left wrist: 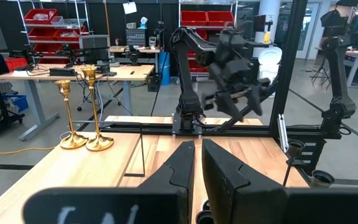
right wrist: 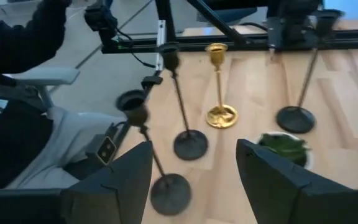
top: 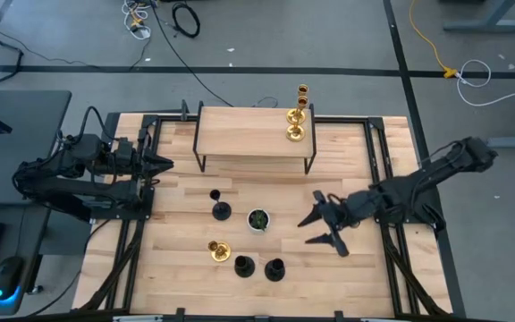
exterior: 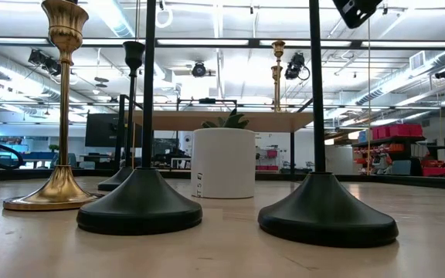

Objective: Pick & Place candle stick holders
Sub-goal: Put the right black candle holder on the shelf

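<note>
Right gripper (top: pixel 327 225) hangs over the table with its jaws spread wide and nothing between them — it is the arm at work. Four candle stick holders stand on the table ahead of it: the nearest is a black holder (top: pixel 274 268), with a second black holder (top: pixel 243 266) just beyond it, a gold holder (top: pixel 218 250) past that, and a third black holder (top: pixel 221 211) further off to one side. The white pot (top: pixel 258 219) with the green plant sits close in front of the open fingers, between the gripper and that third black holder. Two more gold holders (top: pixel 296 125) stand on the raised wooden shelf (top: pixel 240 134), well apart from the gripper. Left gripper (top: pixel 162 162) waits at its own side of the table, fingers pressed together, empty. Risks, as a judgement: the holders are tall and thin-stemmed, so an off-centre approach would tip one; the two black ones stand near each other, so a wide jaw could knock the neighbour — and the pot could be clipped on the way in.
</note>
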Tool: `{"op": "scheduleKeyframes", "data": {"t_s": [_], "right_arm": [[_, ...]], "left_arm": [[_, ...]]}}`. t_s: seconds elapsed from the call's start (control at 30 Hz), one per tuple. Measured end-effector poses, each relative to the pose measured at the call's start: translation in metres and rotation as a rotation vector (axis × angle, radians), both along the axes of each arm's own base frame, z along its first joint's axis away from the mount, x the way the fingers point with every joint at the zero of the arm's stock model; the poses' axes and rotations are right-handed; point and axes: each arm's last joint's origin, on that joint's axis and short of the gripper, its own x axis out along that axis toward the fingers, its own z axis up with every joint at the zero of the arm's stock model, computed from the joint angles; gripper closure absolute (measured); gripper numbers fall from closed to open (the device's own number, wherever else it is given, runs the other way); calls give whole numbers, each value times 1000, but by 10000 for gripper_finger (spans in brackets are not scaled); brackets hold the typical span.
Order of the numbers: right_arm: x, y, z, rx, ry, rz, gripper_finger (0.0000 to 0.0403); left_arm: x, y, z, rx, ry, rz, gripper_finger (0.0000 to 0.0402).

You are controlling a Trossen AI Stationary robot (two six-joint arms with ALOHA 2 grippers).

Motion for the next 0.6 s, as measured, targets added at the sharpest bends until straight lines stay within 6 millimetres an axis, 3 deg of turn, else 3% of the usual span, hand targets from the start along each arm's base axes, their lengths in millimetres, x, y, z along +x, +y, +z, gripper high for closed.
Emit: {"op": "scheduleKeyframes", "data": {"t_s": [0.33,0.6], "right_arm": [[8,41,-18,-2,-26,-57,170],[17,71,-47,-31,-20,-127,170]], "left_arm": [[0,0,0,0,0,0,367],[0,0,0,0,0,0,367]]}}
